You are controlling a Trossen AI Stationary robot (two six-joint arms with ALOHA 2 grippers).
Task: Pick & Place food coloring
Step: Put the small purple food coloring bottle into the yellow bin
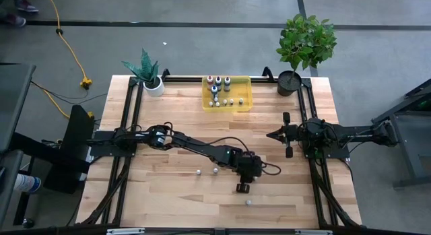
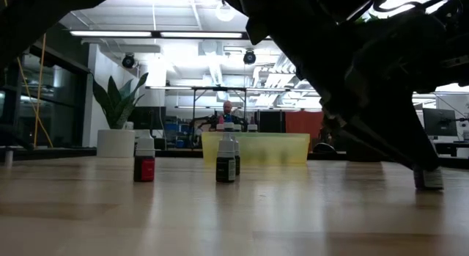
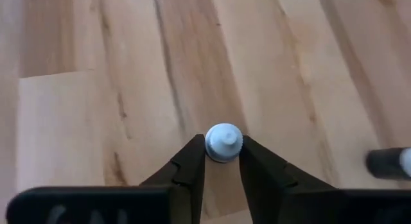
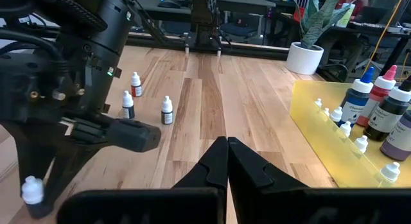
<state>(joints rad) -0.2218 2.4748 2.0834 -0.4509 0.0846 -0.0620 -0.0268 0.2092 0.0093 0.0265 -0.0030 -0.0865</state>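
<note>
The left gripper (image 1: 243, 187) reaches out over the middle of the table (image 1: 168, 194), toward its near edge, and its fingers (image 3: 190, 161) clasp a small bottle (image 3: 223, 142) by the neck — a whitish, round-topped cap with a short nozzle, seen end-on between the two dark tips. In the right wrist view the same bottle (image 4: 32, 190) hangs at the foot of that arm, white cap above the dark fingers. Four more small bottles stand free on the bare wood: in the low view three show white caps over dark bodies, one with a reddish label (image 2: 144, 160), and two close together (image 2: 226, 161), one behind the other. From above, whitish dots mark loose bottles at (image 1: 199, 172) and (image 1: 215, 170), with another (image 1: 248, 202) nearer the front edge. The rest of the food coloring sits in the yellow tray (image 1: 244, 106) at the far side — larger bottles (image 1: 217, 82) with dark bodies and red, blue and dark caps in its far part, tiny whitish ones (image 1: 230, 101) in a row in front of them. The right gripper (image 1: 271, 134) waits at the right side of the table, fingers (image 4: 212, 161) pressed together on nothing.
</note>
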